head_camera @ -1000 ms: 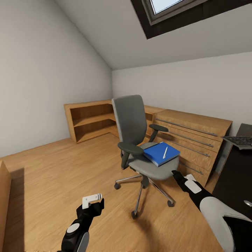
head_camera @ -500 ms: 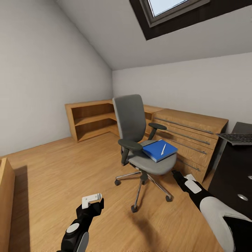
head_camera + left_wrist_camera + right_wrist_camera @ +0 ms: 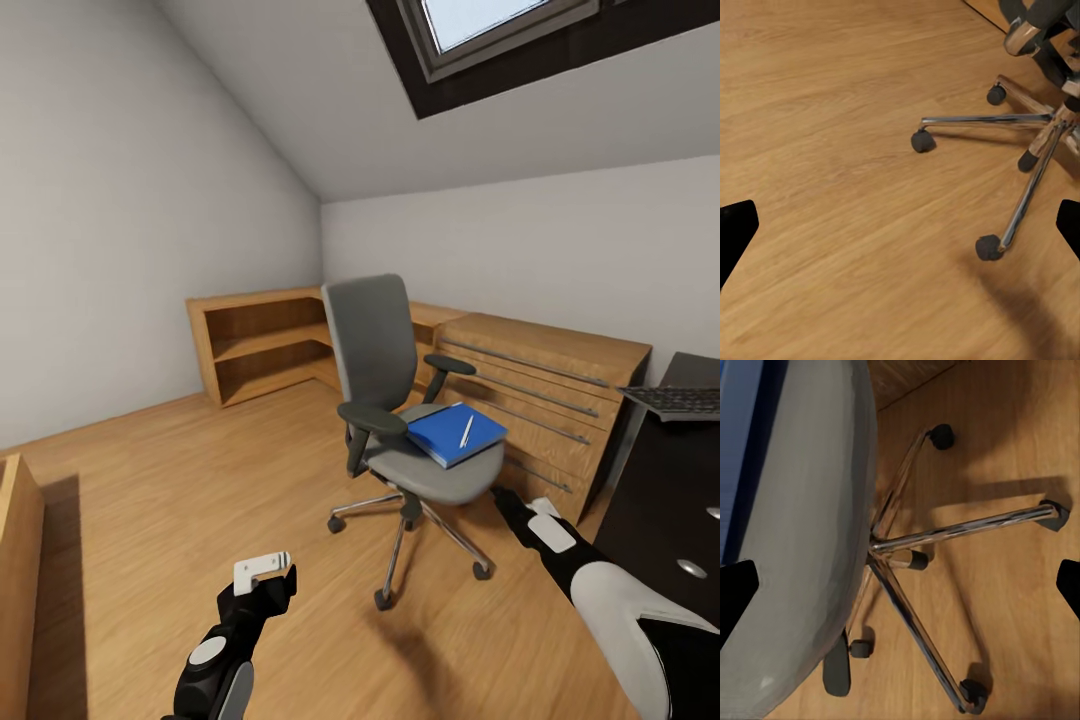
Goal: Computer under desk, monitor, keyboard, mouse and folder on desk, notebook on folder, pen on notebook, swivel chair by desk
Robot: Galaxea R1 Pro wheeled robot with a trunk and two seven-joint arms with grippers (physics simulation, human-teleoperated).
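Black left gripper (image 3: 264,570) hangs spread and empty over light wood floor (image 3: 150,480). Ahead, the grey swivel chair (image 3: 400,420) carries the flat blue folder (image 3: 455,433), slim white pen (image 3: 466,430) atop. My right gripper (image 3: 512,503) nears the seat, fingers parted; I judge fetching the folder comes next.

place: looked like an attic bedroom doubling as a home office
ceiling: sloped pale-grey walls (image 3: 120,200) with a skylight (image 3: 480,25) overhead
floor: light wood floor (image 3: 150,500) under both grippers
work stuff: swivel chair (image 3: 400,400) just ahead of the right gripper (image 3: 528,508), black desk (image 3: 670,480) beside it
storage: wooden chest of drawers (image 3: 550,390) and low shelves (image 3: 260,340) beyond the chair
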